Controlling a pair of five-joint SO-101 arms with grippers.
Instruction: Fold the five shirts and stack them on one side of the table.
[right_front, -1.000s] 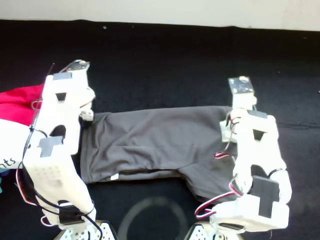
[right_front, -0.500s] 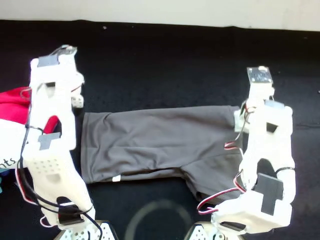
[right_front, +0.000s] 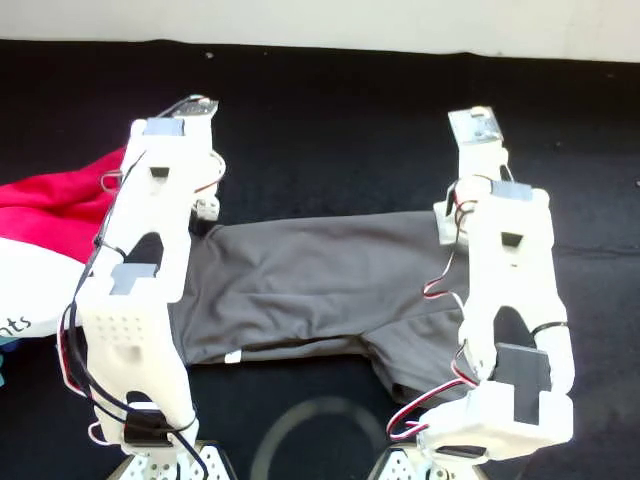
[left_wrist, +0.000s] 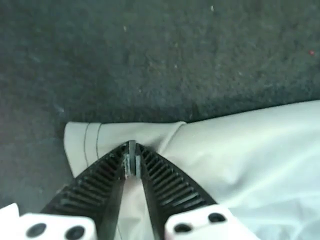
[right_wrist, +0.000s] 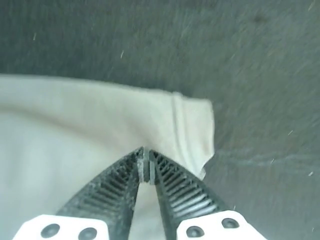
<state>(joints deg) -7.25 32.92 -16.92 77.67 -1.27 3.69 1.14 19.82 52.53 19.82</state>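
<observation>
The gray shirt (right_front: 310, 285) lies spread out in the middle of the dark surface (right_front: 330, 130). The left hand (left_wrist: 131, 162) is pinched tight on one far corner of it. The right hand (right_wrist: 145, 167) is pinched tight on the other far corner. A red shirt (right_front: 60, 205) and a white shirt (right_front: 25, 290) lie beside the left arm.

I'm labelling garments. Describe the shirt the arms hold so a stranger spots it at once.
On the black table, look between the two arms. The grey shirt lies spread there, left gripper and right gripper each pinching a corner. Only it is grey; the red shirt and white shirt bunch at one edge.
</observation>
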